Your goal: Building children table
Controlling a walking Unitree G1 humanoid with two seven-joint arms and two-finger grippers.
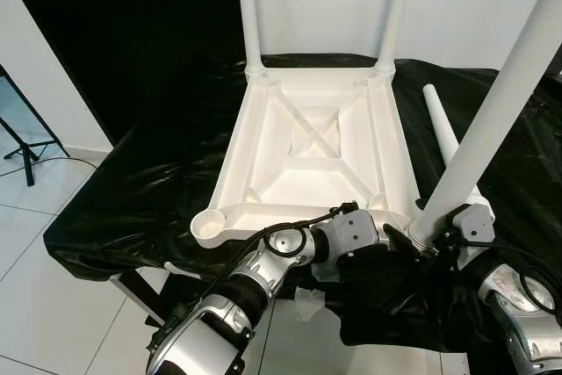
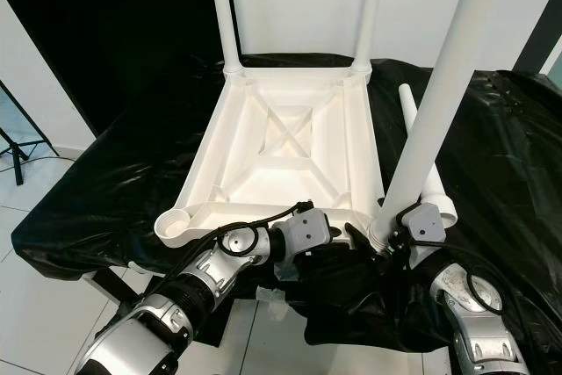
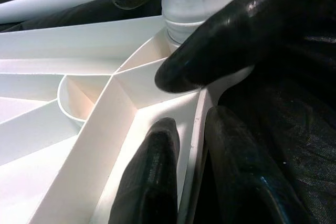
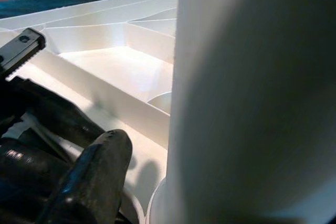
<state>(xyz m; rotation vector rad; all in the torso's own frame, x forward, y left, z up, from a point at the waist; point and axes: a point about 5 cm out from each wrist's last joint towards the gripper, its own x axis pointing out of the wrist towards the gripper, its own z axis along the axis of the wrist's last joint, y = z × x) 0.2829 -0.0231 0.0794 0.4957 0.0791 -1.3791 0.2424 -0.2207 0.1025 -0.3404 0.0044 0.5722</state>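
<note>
The white plastic table top (image 1: pixel 230 151) lies upside down on a black-covered bench. Two white legs (image 1: pixel 248 6) (image 1: pixel 397 6) stand upright in its far corner sockets. A third leg (image 1: pixel 500 103) stands tilted in the near right socket, and my right gripper (image 1: pixel 439 236) is shut on its base, which looms large in the right wrist view (image 4: pixel 252 98). My left gripper (image 1: pixel 397 241) reaches across to that same corner, its fingers (image 3: pixel 157 171) shut on either side of the table top's rim (image 3: pixel 195 129). The near left socket (image 1: pixel 209 226) holds nothing.
A fourth white leg (image 1: pixel 443 133) lies loose on the black cloth (image 1: pixel 140 182) to the right of the table top. The bench's front edge is just below my arms. White floor tiles (image 1: pixel 53 305) and a black tripod foot (image 1: pixel 26 151) are at the left.
</note>
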